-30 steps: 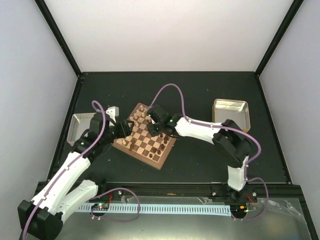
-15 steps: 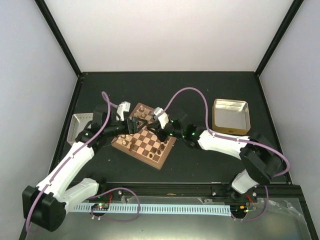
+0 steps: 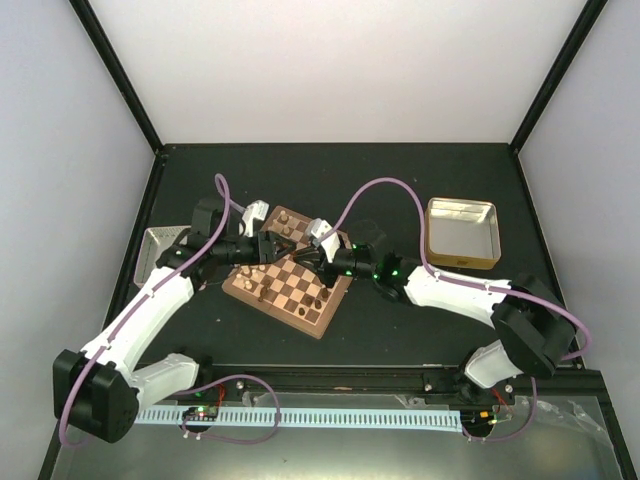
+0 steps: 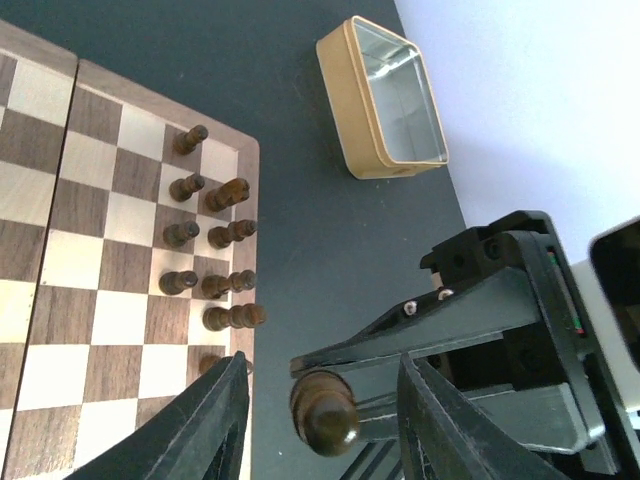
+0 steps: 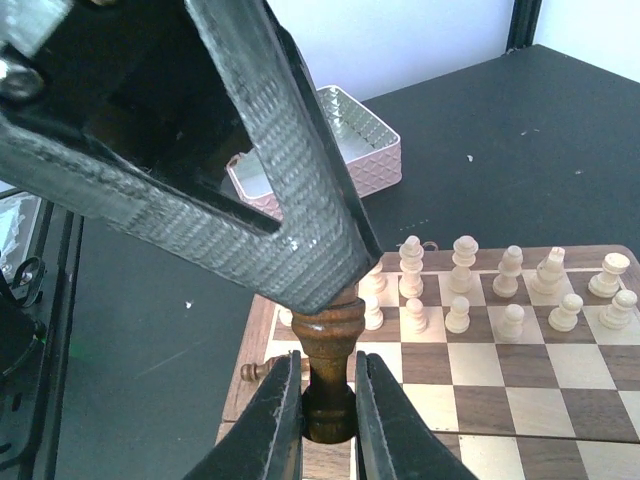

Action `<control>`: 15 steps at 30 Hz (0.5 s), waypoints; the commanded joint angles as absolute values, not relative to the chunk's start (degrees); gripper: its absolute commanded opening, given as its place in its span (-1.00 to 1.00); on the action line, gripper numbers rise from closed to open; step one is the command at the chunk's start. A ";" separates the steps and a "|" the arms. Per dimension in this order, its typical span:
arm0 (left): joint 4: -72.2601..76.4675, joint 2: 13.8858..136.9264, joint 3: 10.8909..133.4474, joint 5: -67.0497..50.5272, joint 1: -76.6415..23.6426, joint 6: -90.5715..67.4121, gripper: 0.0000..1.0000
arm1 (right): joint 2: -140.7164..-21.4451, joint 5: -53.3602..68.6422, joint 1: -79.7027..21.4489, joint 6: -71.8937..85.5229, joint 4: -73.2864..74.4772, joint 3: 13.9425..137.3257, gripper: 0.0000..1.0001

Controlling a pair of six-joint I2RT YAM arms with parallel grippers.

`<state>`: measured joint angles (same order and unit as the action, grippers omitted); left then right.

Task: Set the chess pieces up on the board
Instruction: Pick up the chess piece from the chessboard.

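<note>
The board (image 3: pixel 300 300) lies tilted at mid-table. My two grippers meet above its far-left part. My right gripper (image 3: pixel 303 252) (image 5: pixel 328 370) is shut on the lower stem of a dark brown chess piece (image 5: pixel 327 330). My left gripper (image 3: pixel 270 246) (image 4: pixel 322 358) is open, its fingers (image 4: pixel 215 420) either side of that piece's round head (image 4: pixel 325 412); one finger (image 5: pixel 290 200) hides the head in the right wrist view. Pale pieces (image 5: pixel 460 300) stand in two rows at one board edge. Dark pieces (image 4: pixel 215 260) stand in two rows at the opposite edge.
A gold metal tray (image 3: pixel 460 232) (image 4: pixel 385 100) sits at the right of the table. A silver-pink tray (image 3: pixel 158 250) (image 5: pixel 330 150) sits at the left. One dark piece (image 5: pixel 262 370) lies on its side on the board's border.
My left gripper has swung from the board's left edge up and right to the right gripper. The right arm has stretched low to the right, its gripper staying over the board with the piece.
</note>
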<state>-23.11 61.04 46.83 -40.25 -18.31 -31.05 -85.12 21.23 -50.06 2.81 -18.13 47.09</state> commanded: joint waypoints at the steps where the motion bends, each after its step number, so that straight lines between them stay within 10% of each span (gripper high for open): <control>1: -25.52 62.30 48.86 -41.83 -17.22 -29.35 -0.17 | -84.10 21.98 -49.92 1.34 -20.83 46.61 -0.97; 15: -25.06 62.44 48.82 -47.74 -15.06 -29.07 -0.46 | -84.97 21.95 -49.86 0.81 -19.95 46.97 -0.97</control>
